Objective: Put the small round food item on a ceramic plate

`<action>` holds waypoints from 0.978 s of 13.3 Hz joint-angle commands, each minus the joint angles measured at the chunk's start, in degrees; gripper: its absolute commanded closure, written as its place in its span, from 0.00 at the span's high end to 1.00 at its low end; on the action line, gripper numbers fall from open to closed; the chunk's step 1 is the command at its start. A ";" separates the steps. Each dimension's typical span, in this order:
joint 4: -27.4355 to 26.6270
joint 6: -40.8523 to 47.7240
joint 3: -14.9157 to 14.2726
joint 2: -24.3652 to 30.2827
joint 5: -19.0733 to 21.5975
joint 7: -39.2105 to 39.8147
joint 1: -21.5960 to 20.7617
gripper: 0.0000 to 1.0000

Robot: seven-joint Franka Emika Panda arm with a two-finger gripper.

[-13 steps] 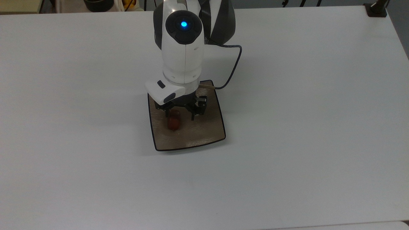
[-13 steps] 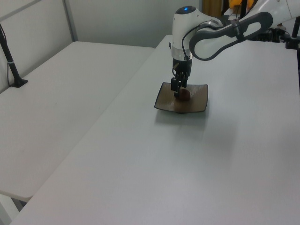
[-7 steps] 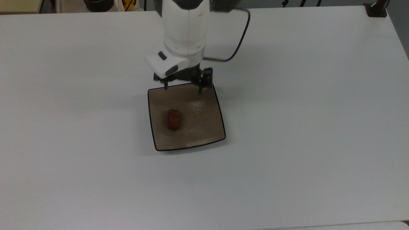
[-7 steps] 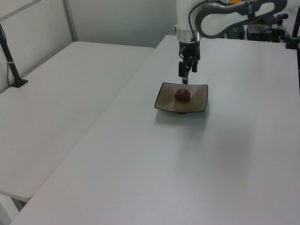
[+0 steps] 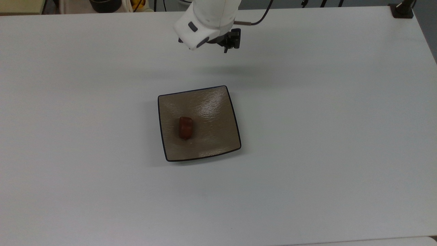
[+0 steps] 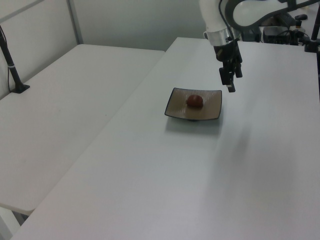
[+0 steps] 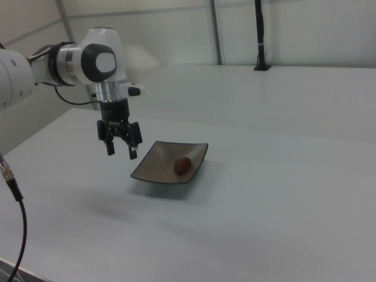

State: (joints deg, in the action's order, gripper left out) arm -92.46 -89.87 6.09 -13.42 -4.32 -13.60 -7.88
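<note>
1 food item (image 5: 185, 127) on plate (image 5: 218, 136); hand (image 7: 121, 151) spread.

A glossy reddish-brown, stubby rounded food chunk (image 5: 185, 127) is seen against the brown-taupe face of a square ceramic plate (image 5: 211, 136), which is edged by a thin dark rim and streaked with pale glare. The plate is carried by a plain matte white table (image 5: 324, 143). A black two-finger gripper (image 7: 120, 150) is mounted on a white arm with dark grey joints (image 7: 70, 64).

White arm (image 7: 70, 61), black cable (image 5: 256, 18)
</note>
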 commanded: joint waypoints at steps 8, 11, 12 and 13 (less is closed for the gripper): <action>-15.29 -10.41 -1.34 18.96 7.66 8.77 5.24 1.00; -14.94 -10.50 -1.34 18.69 7.40 8.42 5.33 1.00; -14.77 -10.59 -1.43 18.69 7.14 7.90 5.42 1.00; -14.77 -11.02 -1.43 18.69 6.87 7.54 5.42 1.00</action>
State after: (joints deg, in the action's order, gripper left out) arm -105.52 -98.34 5.05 4.19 2.15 -6.05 -2.30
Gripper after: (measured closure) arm 0.000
